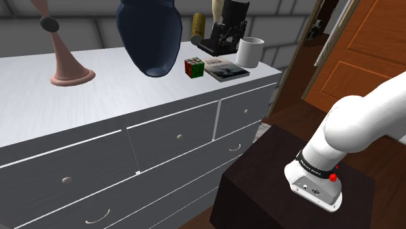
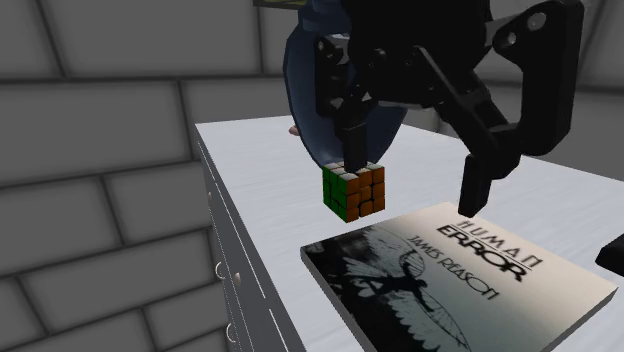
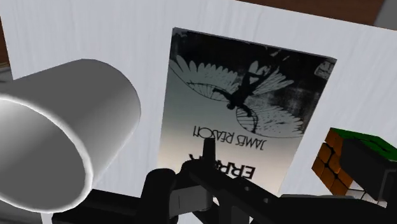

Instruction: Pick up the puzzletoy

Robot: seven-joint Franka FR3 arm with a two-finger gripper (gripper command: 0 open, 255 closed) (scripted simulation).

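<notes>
The puzzletoy is a small cube with green, orange and red tiles (image 1: pixel 194 67) standing on the white dresser top (image 1: pixel 97 97), just beside a book (image 1: pixel 226 69). My black gripper (image 2: pixel 415 170) hangs open over the two of them. One finger (image 2: pixel 352 150) reaches down to the cube's (image 2: pixel 355 192) top far edge. The other finger (image 2: pixel 482 178) hovers above the book (image 2: pixel 460 280). In the wrist view the cube (image 3: pixel 332 159) lies under one finger (image 3: pixel 372 167), off to the side of the open jaws, not between them. Nothing is held.
A white mug (image 1: pixel 250 52) stands just past the book, seen close beside the gripper as the mug (image 3: pixel 63 133). A big dark blue vase (image 1: pixel 149 32) rises behind the cube. A pink stand (image 1: pixel 68 73) sits further along. The dresser's front edge and drawers (image 1: pixel 175 140) face my dark stand (image 1: pixel 273 188).
</notes>
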